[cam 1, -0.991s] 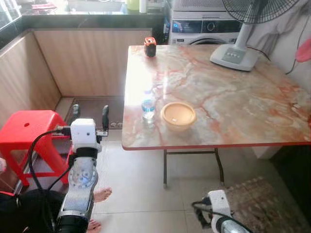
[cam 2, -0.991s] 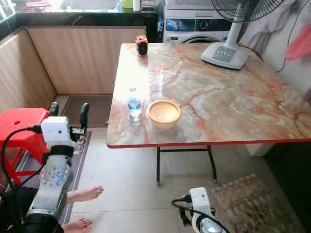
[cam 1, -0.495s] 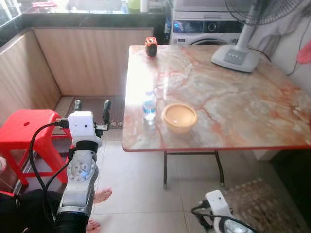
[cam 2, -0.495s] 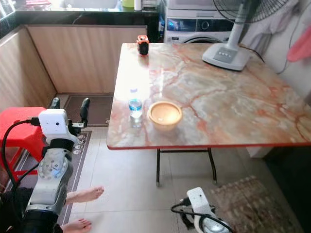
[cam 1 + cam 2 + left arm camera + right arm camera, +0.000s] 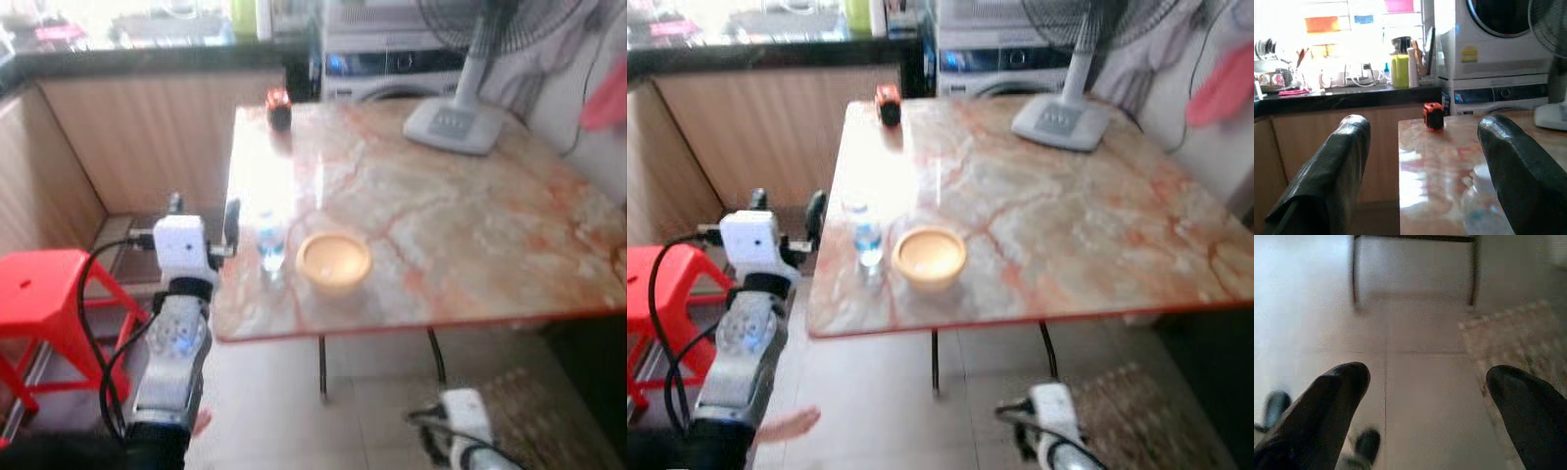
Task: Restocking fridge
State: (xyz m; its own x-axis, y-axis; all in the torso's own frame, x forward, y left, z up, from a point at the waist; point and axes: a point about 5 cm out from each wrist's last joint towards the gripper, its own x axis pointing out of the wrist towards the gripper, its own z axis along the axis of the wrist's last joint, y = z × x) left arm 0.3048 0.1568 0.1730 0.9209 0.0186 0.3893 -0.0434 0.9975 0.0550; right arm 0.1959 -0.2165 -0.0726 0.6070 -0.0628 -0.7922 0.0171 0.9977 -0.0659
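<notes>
Marble-patterned in orange and cream, the surface (image 5: 470,225) carried a small clear plastic water bottle (image 5: 269,241) near its front left corner, standing upright. Just beside the bottle sat a round yellow-orange bowl (image 5: 334,261), apart from it. A small orange and black object (image 5: 279,109) stood at the far left corner, and the grey base of a pedestal fan (image 5: 453,127) rested toward the far right.

The left gripper (image 5: 203,213) was raised at the surface's left edge, its two black fingers (image 5: 1332,181) spread wide apart and holding nothing. It was level with the bottle and close to it but not touching. In the left wrist view the bottle (image 5: 1484,196) appeared blurred between the fingers, nearer one of them, with the orange and black object beyond.

The right gripper (image 5: 1425,406) hung low over the pale tiled floor (image 5: 1415,333), its fingers also spread open and empty, with a patterned rug (image 5: 549,411) to its side.

A red plastic stool (image 5: 39,294) stood on the floor left of the surface. Behind the surface was a white washing machine (image 5: 392,64) and a dark kitchen counter (image 5: 137,54).
</notes>
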